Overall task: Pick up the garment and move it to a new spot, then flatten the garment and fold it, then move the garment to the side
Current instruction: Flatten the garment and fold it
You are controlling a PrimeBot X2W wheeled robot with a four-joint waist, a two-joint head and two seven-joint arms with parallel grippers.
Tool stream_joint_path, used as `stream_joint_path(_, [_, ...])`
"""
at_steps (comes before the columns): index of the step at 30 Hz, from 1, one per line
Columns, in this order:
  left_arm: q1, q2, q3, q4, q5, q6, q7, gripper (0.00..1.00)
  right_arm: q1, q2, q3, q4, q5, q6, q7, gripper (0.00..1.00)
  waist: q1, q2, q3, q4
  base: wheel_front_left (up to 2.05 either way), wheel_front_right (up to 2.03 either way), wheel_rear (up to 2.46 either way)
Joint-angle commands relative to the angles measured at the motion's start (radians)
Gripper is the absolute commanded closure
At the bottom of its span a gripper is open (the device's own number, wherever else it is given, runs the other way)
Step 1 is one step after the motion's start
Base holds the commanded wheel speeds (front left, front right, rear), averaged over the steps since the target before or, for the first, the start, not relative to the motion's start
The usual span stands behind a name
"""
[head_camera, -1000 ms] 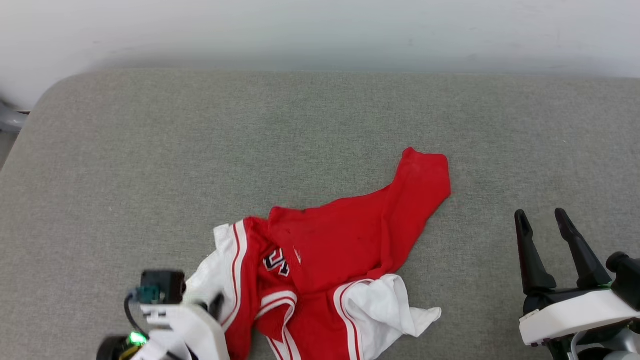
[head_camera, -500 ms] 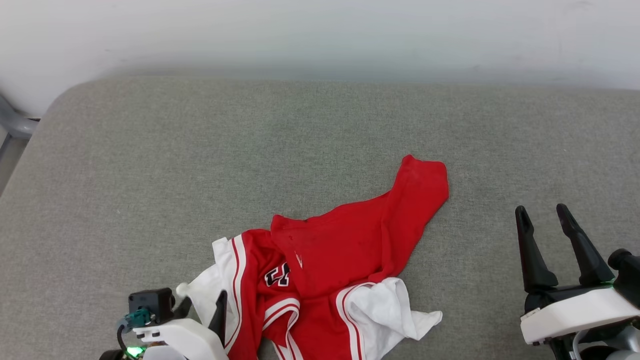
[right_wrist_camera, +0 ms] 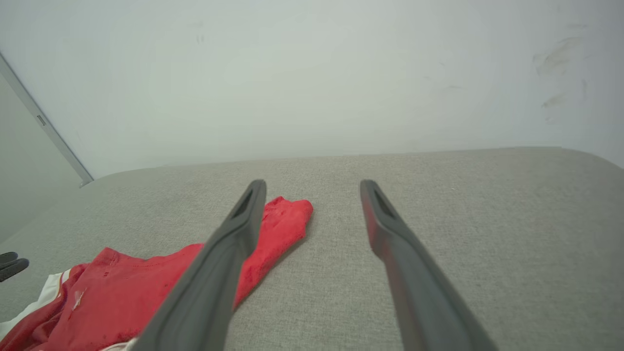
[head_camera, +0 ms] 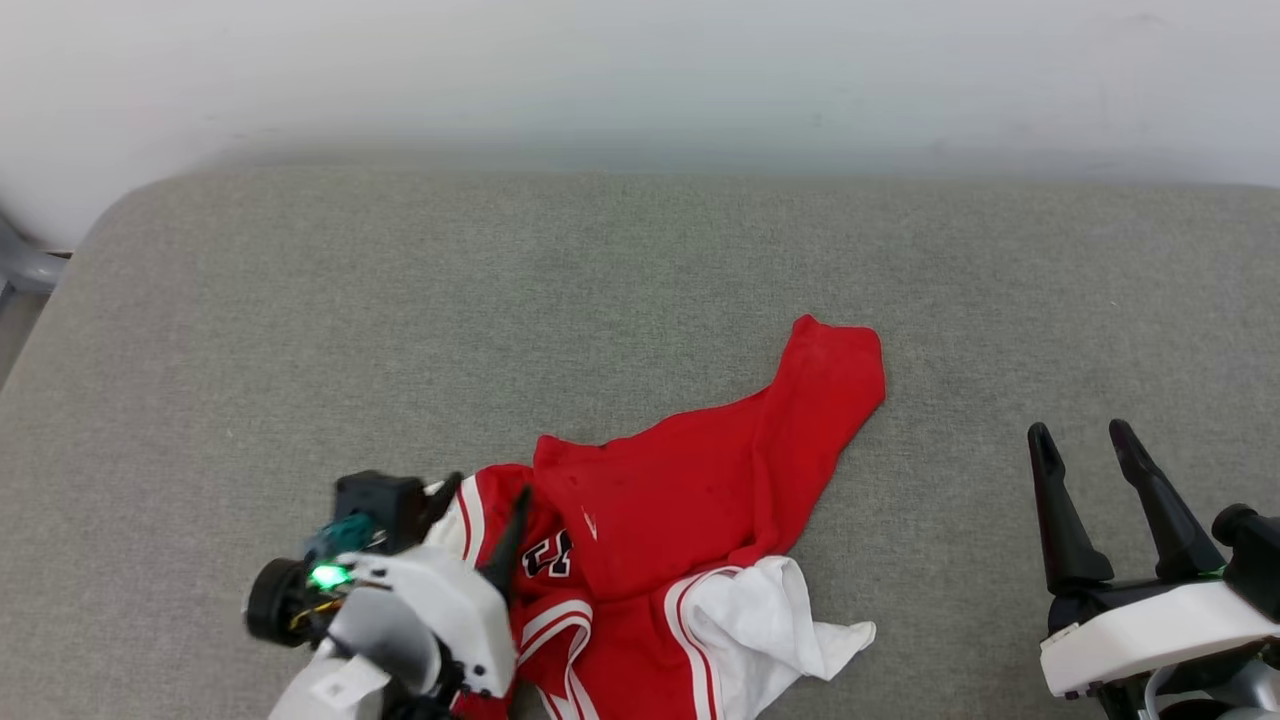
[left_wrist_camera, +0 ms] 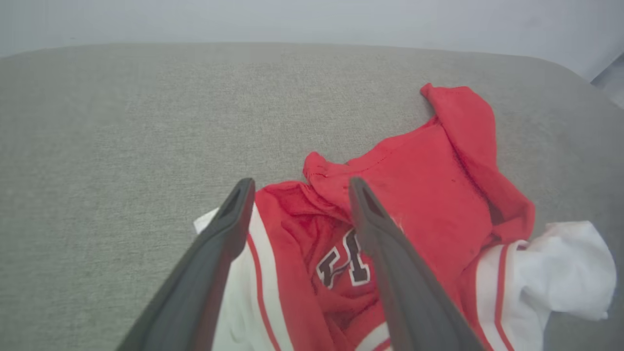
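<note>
Grey fabric surface; white wall behind; grey bar, possibly metal, far left.

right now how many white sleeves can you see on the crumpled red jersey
2. One white sleeve spills from the crumpled red jersey's near right edge; the other white sleeve lies on its left, beneath the open left gripper. Parts may be hidden in folds.

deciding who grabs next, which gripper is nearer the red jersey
Left. The left gripper hangs over the left edge of the red jersey, open jaws straddling it. The right gripper is off to its right, above bare grey cushion, apart from it.
</note>
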Motion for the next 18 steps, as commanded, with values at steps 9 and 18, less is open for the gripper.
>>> stream_joint_path(9, [-0.086,0.001,-0.11,0.042,-0.081,-0.096,0.263,0.0,-0.02,0.001,0.009,0.011,0.005,0.0,0.0,0.0,0.0,0.0,0.035,-0.028,0.0,0.0,0.0])
stream_joint_path(18, [-0.145,0.024,-0.149,0.029,-0.087,-0.12,0.314,1.0,-0.035,0.001,0.012,0.024,0.014,0.0,-0.009,0.0,0.0,0.0,0.067,-0.049,0.0,0.0,0.0])
